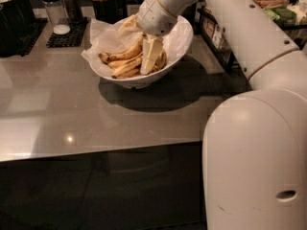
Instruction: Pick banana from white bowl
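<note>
Grasp step: my gripper (pixel 150 63) down in white bowl (pixel 139 79), 3 o'clock of banana (pixel 123 55); grip state, can't tell. Next: pinch, lift straight.

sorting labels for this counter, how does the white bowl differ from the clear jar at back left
The white bowl is wide, low and opaque; the clear jar is narrow, tall and see-through. The bowl holds bananas with the pincer down among them; the jar stands on a black mat. Both are on the counter.
</note>
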Controlling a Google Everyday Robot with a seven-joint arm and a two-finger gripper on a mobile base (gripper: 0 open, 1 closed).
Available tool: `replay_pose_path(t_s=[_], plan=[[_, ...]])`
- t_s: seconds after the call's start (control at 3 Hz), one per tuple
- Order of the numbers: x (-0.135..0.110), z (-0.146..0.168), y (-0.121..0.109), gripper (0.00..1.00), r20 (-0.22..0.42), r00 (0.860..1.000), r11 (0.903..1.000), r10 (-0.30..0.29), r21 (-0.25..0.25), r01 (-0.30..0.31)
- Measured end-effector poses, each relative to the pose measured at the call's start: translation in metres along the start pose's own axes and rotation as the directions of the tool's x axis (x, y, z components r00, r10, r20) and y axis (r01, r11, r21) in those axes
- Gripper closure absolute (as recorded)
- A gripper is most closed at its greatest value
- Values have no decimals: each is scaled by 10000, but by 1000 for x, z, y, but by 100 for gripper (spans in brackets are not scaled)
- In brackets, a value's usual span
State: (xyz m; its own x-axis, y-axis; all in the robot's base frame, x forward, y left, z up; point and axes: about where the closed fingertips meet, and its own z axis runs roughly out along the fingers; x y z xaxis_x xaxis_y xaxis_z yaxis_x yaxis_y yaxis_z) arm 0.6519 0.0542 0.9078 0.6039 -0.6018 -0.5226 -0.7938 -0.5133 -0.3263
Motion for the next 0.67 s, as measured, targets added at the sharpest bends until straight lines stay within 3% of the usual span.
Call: replay_pose_path(t_s=[0.67], plan=[[12,26,16,25,512,9970,9975,574,-445,-551]])
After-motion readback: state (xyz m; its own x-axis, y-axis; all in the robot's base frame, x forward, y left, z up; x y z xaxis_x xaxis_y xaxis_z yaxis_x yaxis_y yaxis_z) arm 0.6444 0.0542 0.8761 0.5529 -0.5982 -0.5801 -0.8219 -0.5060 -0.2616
